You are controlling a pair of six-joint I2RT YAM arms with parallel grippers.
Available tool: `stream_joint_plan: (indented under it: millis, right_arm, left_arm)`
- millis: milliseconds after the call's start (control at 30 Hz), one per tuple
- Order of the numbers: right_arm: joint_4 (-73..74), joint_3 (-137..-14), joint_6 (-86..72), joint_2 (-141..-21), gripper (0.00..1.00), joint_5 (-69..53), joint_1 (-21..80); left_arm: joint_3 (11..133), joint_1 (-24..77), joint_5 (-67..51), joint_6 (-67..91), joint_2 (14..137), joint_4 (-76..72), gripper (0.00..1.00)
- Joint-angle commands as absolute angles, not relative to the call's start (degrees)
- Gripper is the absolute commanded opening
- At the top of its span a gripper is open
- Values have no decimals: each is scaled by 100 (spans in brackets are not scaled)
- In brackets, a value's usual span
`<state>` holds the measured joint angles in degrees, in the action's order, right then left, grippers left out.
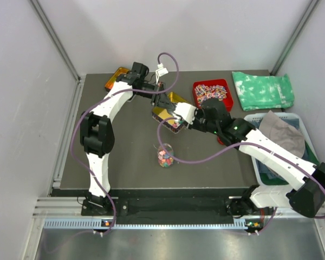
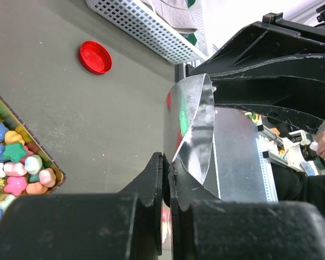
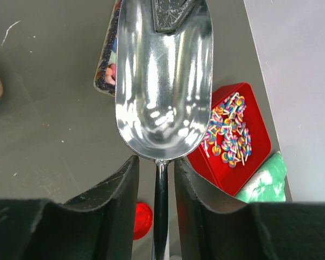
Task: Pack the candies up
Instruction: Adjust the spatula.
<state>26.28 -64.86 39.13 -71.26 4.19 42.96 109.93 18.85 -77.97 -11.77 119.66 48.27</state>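
Note:
The candies are small pastel sweets in pink, blue, green and yellow, lying in a gold tray at mid-table. More of them fill a small clear jar nearer the arms. An empty shiny metal scoop hangs over the table beside the tray. My left gripper is shut on the scoop's front rim; one of its fingertips shows inside the bowl. My right gripper straddles the scoop's thin handle, with a gap on each side, so it is open.
A red tray of striped lollipops stands at the back right, with a green cloth beyond it. A red lid lies on the mat. A white basket holding cloths stands at the right edge. An orange tray sits at the back left.

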Motion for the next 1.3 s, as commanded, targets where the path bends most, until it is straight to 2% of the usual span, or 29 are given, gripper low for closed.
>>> stream_joint_plan:
  millis: [0, 133, 300, 367, 767, 800, 867, 1000, 1033, 1200, 1267]
  right_arm:
    - [2400, -6478, 3841, -6970, 31, 158, 4228]
    - [2312, -6478, 3823, -7005, 27, 158, 4210]
    - [2303, -6548, 3797, -7040, 11, 123, 4192]
    - [2285, -6583, 3762, -7058, 0, 141, 4184]
    - [2408, -6671, 3647, -7040, 0, 123, 4184]
    - [2408, -6662, 3647, -7040, 0, 132, 4192]
    - [2408, -6653, 3647, -7040, 0, 149, 4184]
    - [2417, -6653, 3665, -7057, 0, 228, 4184]
    - [2426, -6653, 3674, -7066, 0, 237, 4184]
    - [2531, -6662, 3744, -7066, 0, 378, 4175]
    - [2592, -6680, 3814, -7058, 0, 465, 4166]
  left_arm:
    - [11136, 1890, -8323, -1266, 11769, 4825, 0]
    - [11109, 1890, -8367, -1266, 11733, 4834, 0]
    - [11101, 1890, -8394, -1257, 11725, 4825, 0]
    - [11101, 1890, -8394, -1257, 11742, 4834, 0]
    - [11127, 1828, -8288, -1055, 11760, 4624, 1]
    - [11127, 1819, -8297, -933, 11768, 4519, 9]
    - [11127, 1776, -8314, -862, 11786, 4456, 11]
    - [11118, 1688, -8227, -765, 11804, 4351, 56]
    - [11136, 1653, -8200, -765, 11812, 4333, 75]
    - [11241, 1328, -7964, -712, 11962, 4263, 90]
    - [11285, 1205, -7272, -773, 12014, 4272, 96]
